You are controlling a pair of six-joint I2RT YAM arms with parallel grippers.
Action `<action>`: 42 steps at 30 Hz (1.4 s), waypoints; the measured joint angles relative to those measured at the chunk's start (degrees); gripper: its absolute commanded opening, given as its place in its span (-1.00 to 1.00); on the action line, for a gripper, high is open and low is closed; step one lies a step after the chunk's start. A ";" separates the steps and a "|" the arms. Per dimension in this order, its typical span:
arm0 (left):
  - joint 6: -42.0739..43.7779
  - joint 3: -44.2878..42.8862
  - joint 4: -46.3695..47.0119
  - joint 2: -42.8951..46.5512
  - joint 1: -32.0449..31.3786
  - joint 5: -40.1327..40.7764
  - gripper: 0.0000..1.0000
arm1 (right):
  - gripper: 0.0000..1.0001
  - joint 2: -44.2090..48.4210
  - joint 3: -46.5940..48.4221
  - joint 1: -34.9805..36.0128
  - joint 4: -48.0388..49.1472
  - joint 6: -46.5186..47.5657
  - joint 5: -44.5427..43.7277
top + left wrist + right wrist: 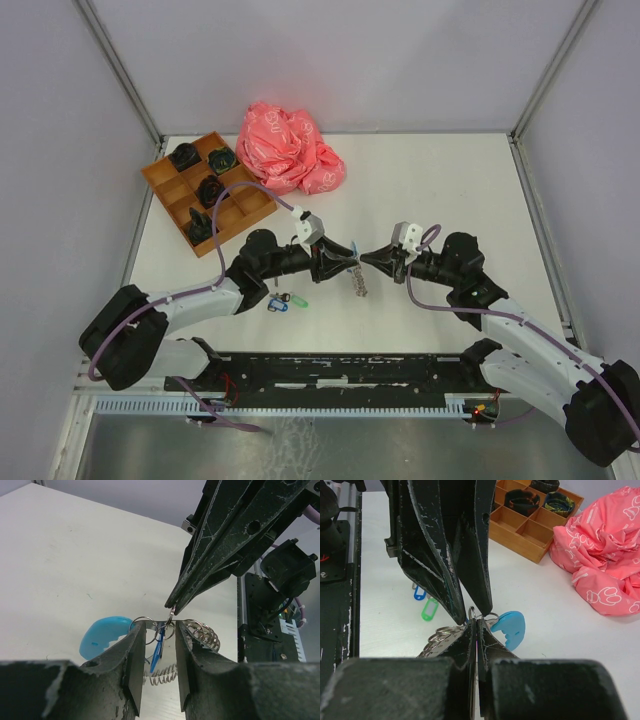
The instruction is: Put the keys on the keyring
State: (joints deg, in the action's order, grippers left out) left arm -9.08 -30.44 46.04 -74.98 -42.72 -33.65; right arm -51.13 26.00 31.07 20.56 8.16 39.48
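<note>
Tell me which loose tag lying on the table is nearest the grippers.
The green tag. The blue tag beside it lies farther from where the fingertips meet.

Shiny metal keyring (202, 634), glossy blue plastic piece (102, 636), scuffed matt black left fingers (125, 665), wooden tray (160, 175), crumpled pink cloth (288, 148)

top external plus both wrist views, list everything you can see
keyring: one, silvery coils with a light blue piece, held up between the two grippers
keys: at least two, blue and green tags, on the table by the left arm
wooden tray: one, brown, far left
dark items: about four, black, in tray compartments
pink cloth: one, crumpled, beside the tray
table: one, white
left gripper: black, jaws parted around the keyring's coils
right gripper: black, shut on the keyring
</note>
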 measured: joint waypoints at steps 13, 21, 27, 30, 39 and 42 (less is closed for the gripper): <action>3.98 -1.40 -2.21 -0.42 0.00 -4.48 -0.95 | -0.91 -1.07 0.04 -0.07 -0.76 -0.33 3.02; 11.52 -5.88 -19.61 2.91 -0.15 -4.81 -0.95 | -0.50 -0.42 4.11 0.00 -12.11 5.27 2.75; 18.47 -15.34 -40.89 4.42 -2.16 2.49 -0.95 | -0.37 0.92 5.27 0.00 -15.89 8.48 2.23; 20.61 -20.59 -50.16 3.91 -4.22 7.52 -0.95 | -0.30 0.90 5.27 -0.02 -16.06 8.70 1.84; 19.91 -28.52 -64.32 0.04 -5.75 18.47 -0.95 | -0.10 0.83 4.17 -0.02 -11.02 3.56 0.42; 18.40 -31.08 -66.58 -1.92 -5.75 20.20 -0.95 | -0.05 0.83 3.21 -0.02 -10.25 1.84 -1.03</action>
State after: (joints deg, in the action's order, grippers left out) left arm 9.32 -61.52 -20.53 -76.90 -48.47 -13.45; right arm -50.30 29.21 31.05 10.31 10.00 38.46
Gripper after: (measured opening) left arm 0.043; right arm 0.453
